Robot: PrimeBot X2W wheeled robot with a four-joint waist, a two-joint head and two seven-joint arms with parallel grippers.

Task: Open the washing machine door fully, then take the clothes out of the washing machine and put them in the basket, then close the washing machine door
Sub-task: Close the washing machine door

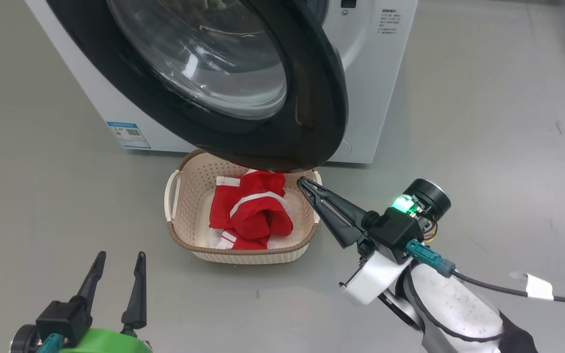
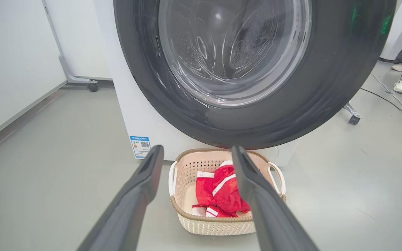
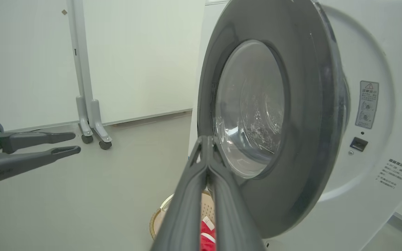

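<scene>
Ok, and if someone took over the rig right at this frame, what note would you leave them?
Left gripper: open, empty, over the floor, apart from everything.
Right gripper: shut, empty, tips by the lower rim of the washing machine door; contact unclear.
Red clothes lie in the basket, on the floor before the washing machine, partly under the door.
Done: clothes are in the basket.
Left: the door stands ajar; push it shut.

No words or numbers can be read. The washing machine (image 1: 375, 88) carries a blue label (image 1: 128, 135) with a QR code, left of centre in the head view. Lines of tiny print (image 1: 390, 23) sit near the top edge. A grey sticker (image 3: 368, 104) with a warning triangle shows at right in the right wrist view.
</scene>
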